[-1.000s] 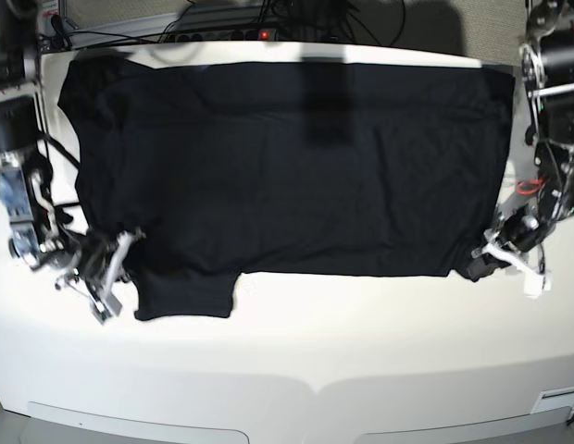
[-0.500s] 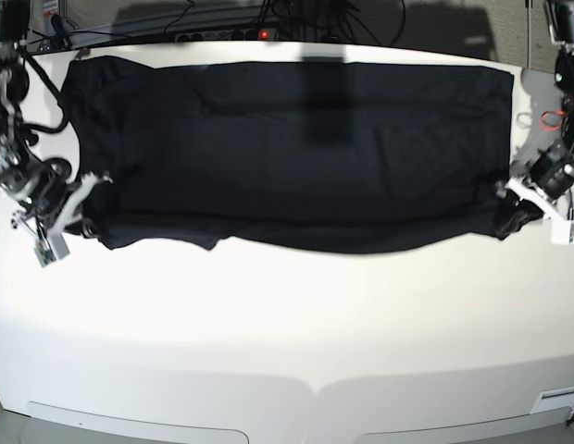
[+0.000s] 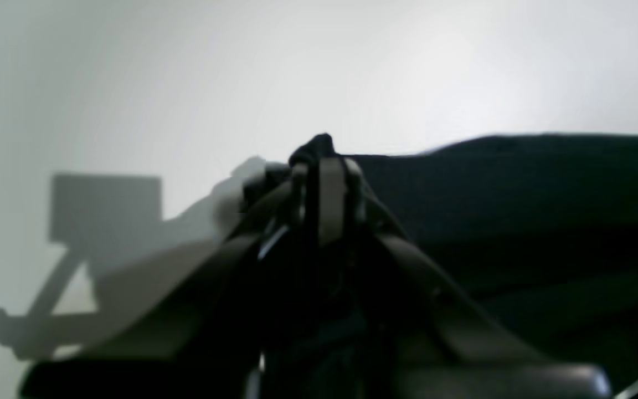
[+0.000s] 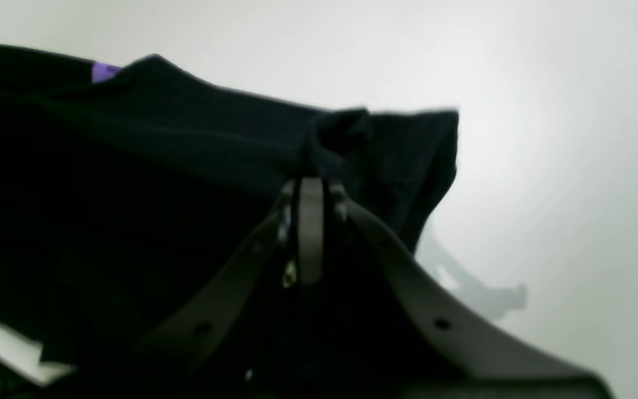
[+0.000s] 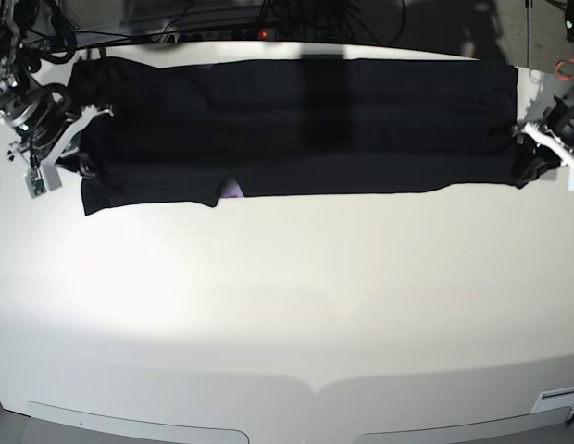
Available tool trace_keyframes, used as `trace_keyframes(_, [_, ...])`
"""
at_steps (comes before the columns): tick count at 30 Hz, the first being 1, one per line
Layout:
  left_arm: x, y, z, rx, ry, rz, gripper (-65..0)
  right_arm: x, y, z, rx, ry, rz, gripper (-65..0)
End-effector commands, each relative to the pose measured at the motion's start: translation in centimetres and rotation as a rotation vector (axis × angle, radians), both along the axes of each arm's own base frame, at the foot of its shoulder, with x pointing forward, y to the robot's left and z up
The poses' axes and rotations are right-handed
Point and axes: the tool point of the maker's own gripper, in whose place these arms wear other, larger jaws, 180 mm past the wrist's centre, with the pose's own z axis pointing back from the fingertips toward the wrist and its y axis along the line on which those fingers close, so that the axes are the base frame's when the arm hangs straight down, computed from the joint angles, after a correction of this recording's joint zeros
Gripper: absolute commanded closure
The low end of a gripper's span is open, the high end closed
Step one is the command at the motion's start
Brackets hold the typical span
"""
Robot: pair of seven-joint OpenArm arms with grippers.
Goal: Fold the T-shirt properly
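The black T-shirt (image 5: 305, 125) lies stretched as a long band across the far part of the white table (image 5: 287, 305). A bit of purple print (image 5: 230, 191) peeks out under its near edge. My left gripper (image 5: 532, 165) is shut on the shirt's right end; the left wrist view shows the fingers (image 3: 333, 194) pinching black cloth (image 3: 518, 183). My right gripper (image 5: 76, 157) is shut on the shirt's left end by the sleeve. The right wrist view shows the fingers (image 4: 310, 221) clamped on bunched cloth (image 4: 186, 144) with a purple patch (image 4: 103, 72).
Cables and a power strip with a red light (image 5: 265, 35) run along the table's far edge. The arm bases stand at the far left (image 5: 14, 55) and far right (image 5: 569, 55) corners.
Both grippers have carried the shirt's near edge away from me toward the far side. The visible cloth has gone from a wide spread to a narrow band.
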Motion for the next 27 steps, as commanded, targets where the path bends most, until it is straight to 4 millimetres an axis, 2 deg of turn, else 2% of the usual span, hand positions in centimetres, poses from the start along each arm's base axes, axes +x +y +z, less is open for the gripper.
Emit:
trace_keyframes(1, [0.5, 0.6, 1.4, 0.005, -0.047, 0.005, 0.0, 0.1, 0.1, 1.0, -0.002, -0.034, 0.011, 0.0])
trace_keyframes(10, [-2.2, 1.3, -0.9, 0.087, 0.041, -0.014, 0.0, -2.7, 0.6, -1.4, -0.001, 0.027, -0.02, 0.0])
trace_keyframes(17, [-2.4, 1.8, -1.2, 0.145, 0.051, -0.026, 0.0, -3.4, 0.7, -2.5, -0.022, 0.063, -0.041, 0.0])
trace_keyframes(18, [-2.4, 1.8, -1.2, 0.145, 0.051, -0.026, 0.0, -3.4, 0.7, -2.5, -0.022, 0.063, -0.041, -2.4])
trace_keyframes(19, [-2.4, 1.8, -1.2, 0.147, 0.054, -0.027, 0.0, -3.4, 0.7, -2.5, -0.022, 0.063, -0.04, -9.1])
trace_keyframes(20, [-2.4, 1.9, -1.2, 0.149, 0.055, -0.028, -5.3, -3.4, 0.7, -2.5, -0.022, 0.061, -0.04, -15.5])
trace_keyframes(22, [-2.3, 2.1, -1.0, 0.157, 0.052, -0.032, -20.3, -3.2, 0.7, -2.3, -0.02, 0.054, -0.04, -24.9])
trace_keyframes(24, [-2.1, 2.4, -0.6, 0.163, 0.046, -0.036, -31.8, -3.0, 0.8, -2.2, -0.017, 0.047, -0.04, -28.5])
trace_keyframes(25, [-2.0, 2.5, -0.3, 0.164, 0.044, -0.04, -35.2, -2.8, 0.8, -2.1, -0.016, 0.041, -0.04, -28.6])
trace_keyframes(27, [-1.7, 2.7, 0.5, 0.158, 0.043, -0.053, -36.8, -2.4, 0.8, -1.8, -0.016, 0.028, -0.041, -28.6])
